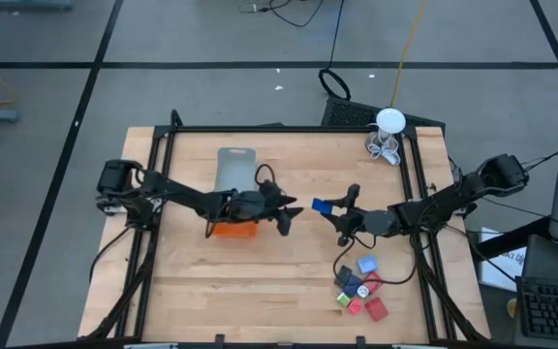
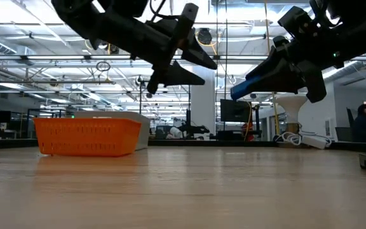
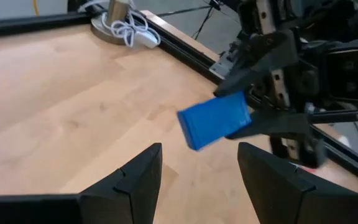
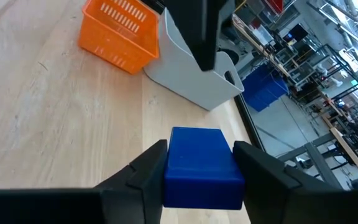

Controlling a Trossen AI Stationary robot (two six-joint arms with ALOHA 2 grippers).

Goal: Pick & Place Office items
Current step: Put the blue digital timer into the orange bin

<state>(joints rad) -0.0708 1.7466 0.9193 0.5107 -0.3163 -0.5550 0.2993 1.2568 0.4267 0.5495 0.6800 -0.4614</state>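
Observation:
A blue block, one of the office items, is held in the air over the table's middle by my right gripper, which is shut on it. It also shows in the low view and the left wrist view. My left gripper stands open just left of the block, its fingers pointing at it without touching. The other office items, blue, red, green, pink and black, lie in a pile on the table at the near right. My right gripper pinches the blue block by two opposite sides between its two fingers. The fingers come nearly level from the table's right side. The block's free end sticks out ahead of them toward the left gripper. The block is lifted clear of the table.
An orange tray stands under the left arm, with a grey tray behind it toward the far edge. A white round thing with wire loops sits at the far right corner. A black frame borders the table.

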